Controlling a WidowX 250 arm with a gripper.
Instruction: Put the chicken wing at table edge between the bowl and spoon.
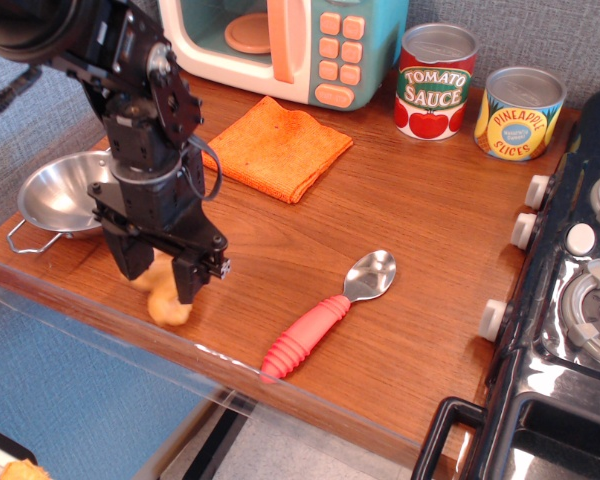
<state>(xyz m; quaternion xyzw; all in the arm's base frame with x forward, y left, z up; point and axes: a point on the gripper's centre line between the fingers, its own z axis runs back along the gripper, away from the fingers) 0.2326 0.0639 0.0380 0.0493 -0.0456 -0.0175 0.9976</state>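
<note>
The golden-tan chicken wing [166, 303] lies on the brown table [400, 330] near its front edge, between the steel bowl [65, 196] on the left and the pink-handled spoon [325, 318] on the right. My gripper [160, 276] stands right over the wing, pointing down. Its jaws are spread apart, one finger on each side of the wing's upper part, and the wing sits low between the fingertips, resting on the wood. The arm hides the bowl's right rim.
An orange cloth [277, 147] lies behind, in front of a toy microwave [285, 45]. A tomato sauce can [435, 82] and a pineapple can [521, 113] stand at the back right. A black stove [570, 300] borders the right side.
</note>
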